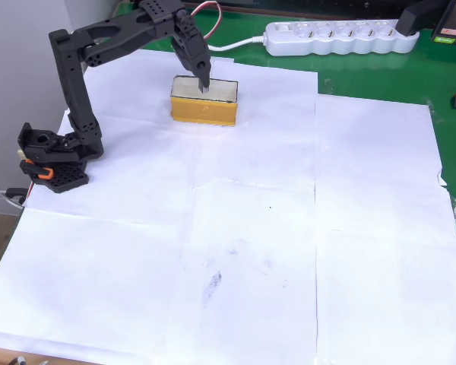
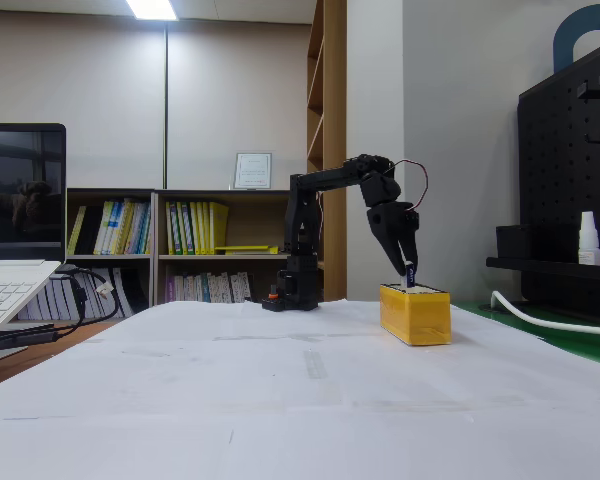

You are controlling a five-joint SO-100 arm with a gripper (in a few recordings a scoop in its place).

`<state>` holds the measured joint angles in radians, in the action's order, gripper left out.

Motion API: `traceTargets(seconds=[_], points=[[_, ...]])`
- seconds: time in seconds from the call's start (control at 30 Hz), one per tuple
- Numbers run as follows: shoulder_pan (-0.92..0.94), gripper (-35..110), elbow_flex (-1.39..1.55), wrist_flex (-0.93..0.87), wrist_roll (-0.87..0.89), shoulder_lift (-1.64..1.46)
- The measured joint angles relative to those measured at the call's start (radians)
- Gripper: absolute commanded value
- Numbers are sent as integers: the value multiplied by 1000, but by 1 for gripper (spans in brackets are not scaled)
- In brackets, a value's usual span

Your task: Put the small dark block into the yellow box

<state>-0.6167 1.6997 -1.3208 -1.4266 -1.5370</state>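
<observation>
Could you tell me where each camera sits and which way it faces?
Overhead view: above the paper-covered table, looking down; the whole black arm shows, fingers over the yellow box.
Fixed view: low at table height, facing bookshelves; arm in profile, the small dark block between the fingers.
Shared: arm, yellow box, paper.

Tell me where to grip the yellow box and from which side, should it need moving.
Grip the yellow box across its two long walls, coming straight down from above: it sits flat and open-topped on the paper, and its short width probably suits the jaws better. The gripper now points down into it.
</observation>
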Motion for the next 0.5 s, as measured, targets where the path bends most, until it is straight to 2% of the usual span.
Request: traceTargets(seconds=[0.07, 0.27, 0.5], points=[[-11, 4, 0, 8, 6, -11], [-15, 29, 0, -2, 6, -17], [21, 36, 3, -11, -20, -15]])
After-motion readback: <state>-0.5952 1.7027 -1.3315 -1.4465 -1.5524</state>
